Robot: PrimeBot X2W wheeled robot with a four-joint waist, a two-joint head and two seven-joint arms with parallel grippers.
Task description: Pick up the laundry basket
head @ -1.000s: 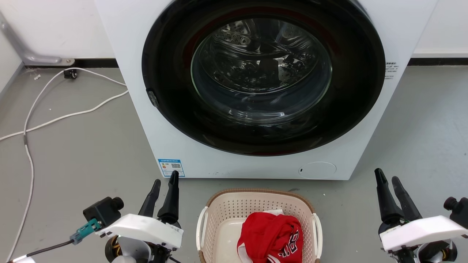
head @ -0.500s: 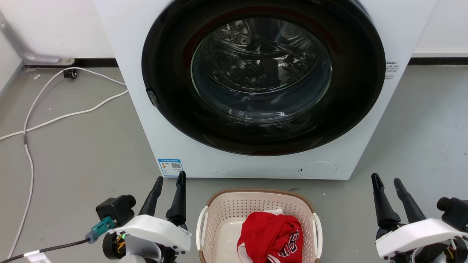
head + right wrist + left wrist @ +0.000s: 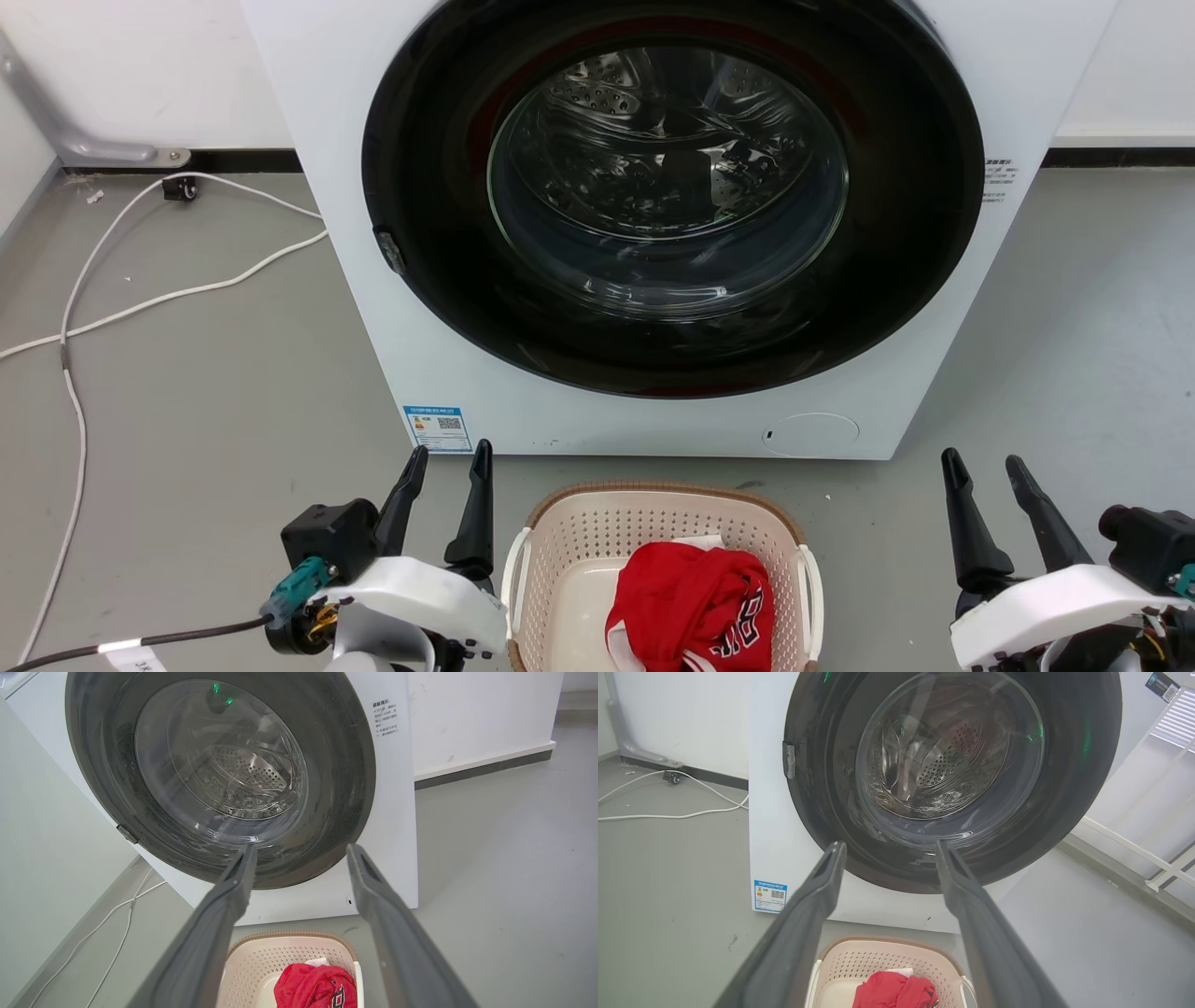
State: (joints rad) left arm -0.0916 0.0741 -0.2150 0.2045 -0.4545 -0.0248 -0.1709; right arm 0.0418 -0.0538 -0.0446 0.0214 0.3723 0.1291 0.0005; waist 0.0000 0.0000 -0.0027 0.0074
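Laundry basket (image 3: pixel 644 527), a rounded-rectangular cream plastic tub with perforated walls, a brown woven-look rim and white side handles, sits on the smooth grey floor (image 3: pixel 187 373) just in front of the white front-loading washing machine (image 3: pixel 317 112), at the bottom middle of the head view. A crumpled red garment with white trim (image 3: pixel 691 593) lies inside it, towards its right side.

The left gripper (image 3: pixel 451 450) hovers just beside the basket's left handle, its two long dark fingers spread apart with nothing between them. The right gripper (image 3: pixel 981 458) hangs well off to the basket's right, fingers likewise parted and empty. Neither touches the basket.

The machine's large round dark door with its glass window (image 3: pixel 667 177) is closed, and the perforated steel drum shows through the glass. A small blue label (image 3: pixel 437 427) is stuck at the lower left corner of the machine's front.

A white cable (image 3: pixel 140 303) snakes across the floor to the left of the machine. Behind it a white wall (image 3: pixel 140 65) meets the floor along a dark skirting strip (image 3: pixel 243 161), with a grey bracket (image 3: pixel 75 140) at the far left. The floor carries a few small specks and scuffs.
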